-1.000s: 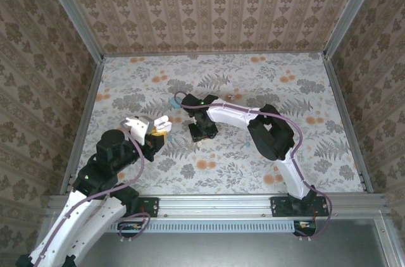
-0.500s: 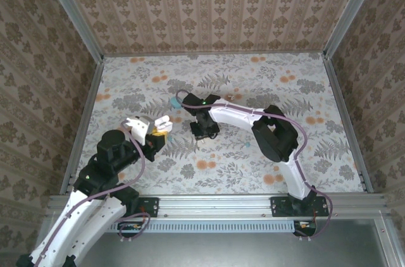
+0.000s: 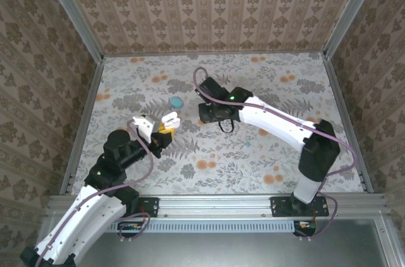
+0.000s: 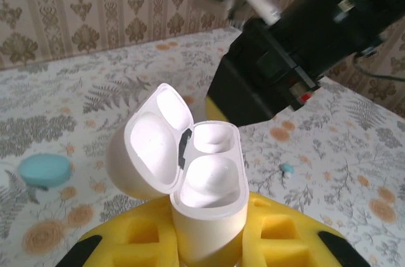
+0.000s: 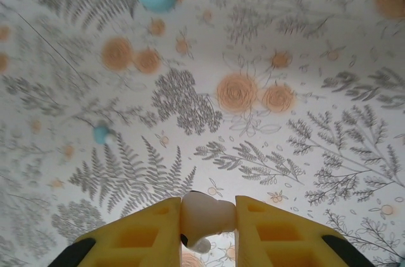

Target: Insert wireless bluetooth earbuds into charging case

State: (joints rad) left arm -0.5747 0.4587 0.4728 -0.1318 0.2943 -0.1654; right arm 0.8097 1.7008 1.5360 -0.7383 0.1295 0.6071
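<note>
Floral table (image 3: pixel 272 166) below: our left gripper (image 3: pixel 159 133) clamps the open charging case (image 4: pixel 209 185) toward the left edge; our right gripper (image 5: pixel 207 232) pinches the pale earbud (image 5: pixel 204 211) mid-table. We risk it slipping or jamming if it meets the socket askew.

Overhead looks down; wrist cameras hover near tabletop (image 3: pixel 253 166).

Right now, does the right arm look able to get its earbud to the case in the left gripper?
Probably yes: the right gripper, holding the pale earbud, hangs some distance from the case, whose lid stands open, with nothing between them.
</note>
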